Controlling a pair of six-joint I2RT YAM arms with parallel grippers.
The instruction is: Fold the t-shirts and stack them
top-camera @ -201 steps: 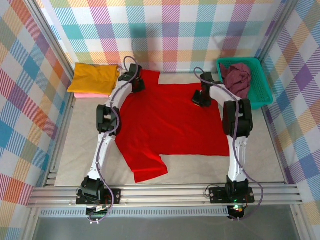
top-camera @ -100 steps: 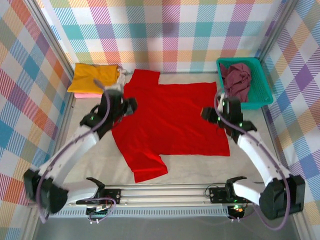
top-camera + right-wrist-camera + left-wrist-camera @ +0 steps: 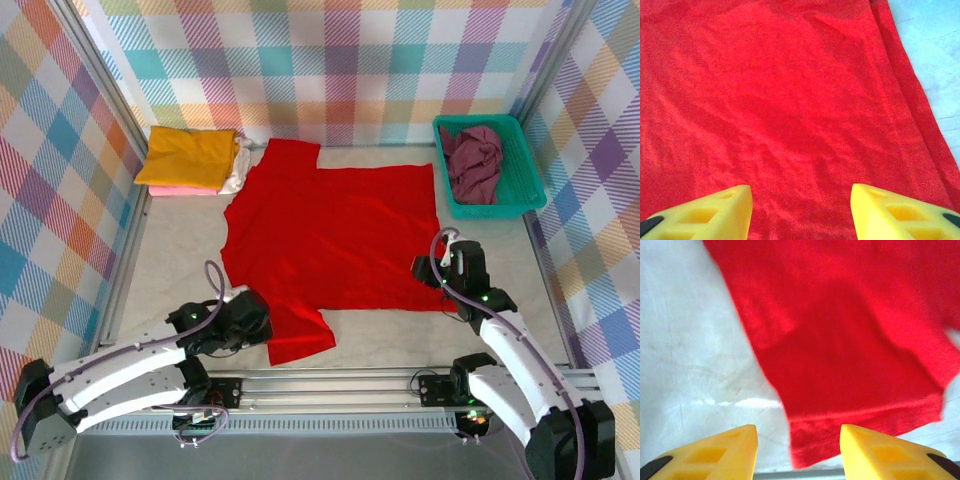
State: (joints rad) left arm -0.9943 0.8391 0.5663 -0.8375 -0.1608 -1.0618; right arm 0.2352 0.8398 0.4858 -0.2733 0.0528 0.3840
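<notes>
Where the pale counter (image 3: pixel 170 260) carried the red shirt (image 3: pixel 330 235) spread flat, soft and faintly creased, its length ran left to right. The near sleeve (image 3: pixel 860 410) lay just ahead of my left hand (image 3: pixel 799 452), the hem (image 3: pixel 920 100) beside my right hand (image 3: pixel 800 212); both stood part-open, empty.

A red t-shirt (image 3: pixel 330 235) lies spread flat mid-table (image 3: pixel 170 260). A folded yellow t-shirt (image 3: pixel 188 157) sits at the far left corner, and a maroon t-shirt (image 3: pixel 474 160) fills the teal basket (image 3: pixel 518 192) at the far right corner.
</notes>
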